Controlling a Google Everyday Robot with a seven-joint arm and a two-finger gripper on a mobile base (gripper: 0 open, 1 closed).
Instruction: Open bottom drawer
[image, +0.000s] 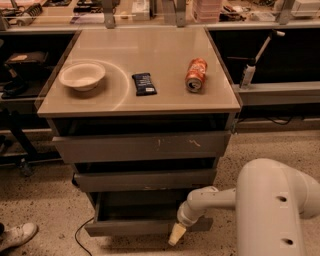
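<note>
The bottom drawer (135, 226) is the lowest grey front of the cabinet. It stands pulled out, and its shallow grey tray (142, 210) shows inside. My gripper (175, 234) hangs at the end of the white arm (210, 200), low near the floor. It is at the right part of the drawer's front, touching or just in front of it. The middle drawer (145, 180) and the top drawer with white scratches (142, 146) sit above, each slightly out.
On the cabinet top lie a cream bowl (82, 76), a dark snack bar (144, 83) and an orange can (196, 75) on its side. A cable (80, 240) and a shoe (17, 235) are on the floor at left. The arm's bulky white body (275, 210) fills the lower right.
</note>
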